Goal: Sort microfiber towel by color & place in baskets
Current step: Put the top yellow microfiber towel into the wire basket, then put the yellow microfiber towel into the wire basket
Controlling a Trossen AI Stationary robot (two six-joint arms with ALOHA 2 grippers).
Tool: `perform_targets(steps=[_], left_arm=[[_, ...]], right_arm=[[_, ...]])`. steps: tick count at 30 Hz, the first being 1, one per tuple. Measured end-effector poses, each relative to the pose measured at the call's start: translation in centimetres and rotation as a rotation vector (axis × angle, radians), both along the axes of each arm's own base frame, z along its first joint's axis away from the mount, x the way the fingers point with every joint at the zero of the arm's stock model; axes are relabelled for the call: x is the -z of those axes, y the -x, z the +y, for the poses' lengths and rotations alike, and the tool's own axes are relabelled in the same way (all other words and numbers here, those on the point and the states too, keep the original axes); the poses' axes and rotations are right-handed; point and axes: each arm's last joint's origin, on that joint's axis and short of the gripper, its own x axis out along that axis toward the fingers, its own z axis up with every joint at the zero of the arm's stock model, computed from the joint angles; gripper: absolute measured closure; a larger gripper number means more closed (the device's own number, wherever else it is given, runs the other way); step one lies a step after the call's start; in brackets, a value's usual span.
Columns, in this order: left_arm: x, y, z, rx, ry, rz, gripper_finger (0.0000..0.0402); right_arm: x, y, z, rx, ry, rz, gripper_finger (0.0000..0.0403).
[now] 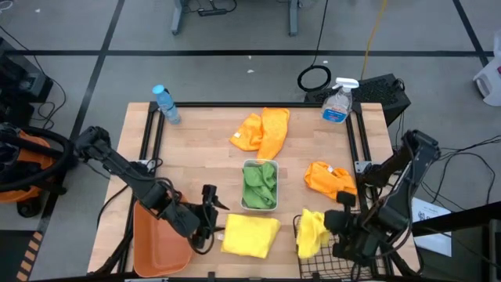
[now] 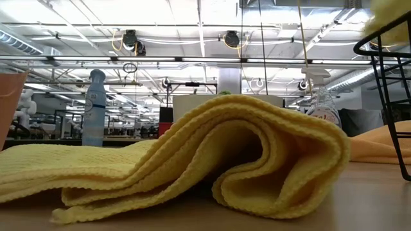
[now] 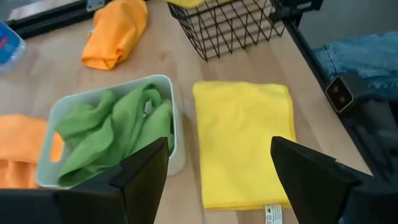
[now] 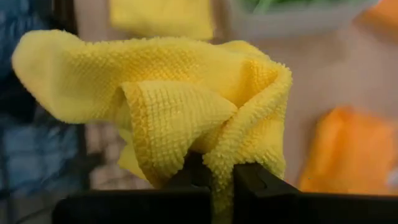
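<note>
Right end effector [image 4: 211, 177] pinches yellow towel [image 4: 168, 106] above wooden table [image 1: 196, 149].

Bin [image 1: 259, 205] w/ towels mid-table; tub [image 1: 156, 239] left, mesh basket [image 1: 313, 247] right, prob. front edge.

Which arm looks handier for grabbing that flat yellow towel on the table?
The left. Its open tool hovers beside the flat yellow towel, while the right tool already holds another yellow towel.

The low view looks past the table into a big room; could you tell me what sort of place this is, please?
Probably an industrial lab or workshop hall: exposed ceiling trusses and pipes, hanging cable reels, and a taped concrete floor.
</note>
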Motion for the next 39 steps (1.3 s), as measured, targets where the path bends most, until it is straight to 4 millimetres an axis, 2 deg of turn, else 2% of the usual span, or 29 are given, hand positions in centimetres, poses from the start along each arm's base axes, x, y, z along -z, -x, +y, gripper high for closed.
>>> perform_targets(steps=[5, 8, 17, 21, 24, 28, 33, 39], left_arm=[[2.6, -1.7, -1.3, 0.002, -0.02, 0.026, 0.0114], [4.2, -2.9, -2.1, 0.006, -0.015, 0.03, 0.0114], [8.0, -5.7, -4.2, 0.064, 0.003, -0.014, 0.0114], [9.2, -6.5, -4.7, 0.08, 0.022, -0.026, 0.0114], [10.1, -7.0, -5.0, 0.111, 0.057, -0.023, 0.0114], [11.1, -7.5, -5.3, 0.116, 0.069, -0.034, 0.0114], [12.5, -8.1, -5.4, 0.111, 0.061, -0.017, 0.0114], [14.6, -9.1, -5.2, 0.102, 0.075, -0.009, 0.0114]], right_arm=[[1.5, -0.1, 1.5, 0.002, -0.073, 0.139, 0.0394], [2.5, -0.5, 2.4, -0.005, -0.067, 0.165, 0.0372], [5.7, -1.9, 4.0, 0.005, -0.081, 0.331, 0.0227], [5.5, -2.1, 4.0, 0.023, -0.166, 0.384, 0.0175], [4.8, -2.0, 4.0, 0.004, -0.243, 0.402, 0.0152], [3.9, -1.4, 3.6, 0.036, -0.307, 0.442, 0.0143], [2.9, -1.3, 3.4, 0.091, -0.37, 0.414, 0.0153], [2.3, -2.0, 3.7, 0.073, -0.39, 0.245, 0.0174]])
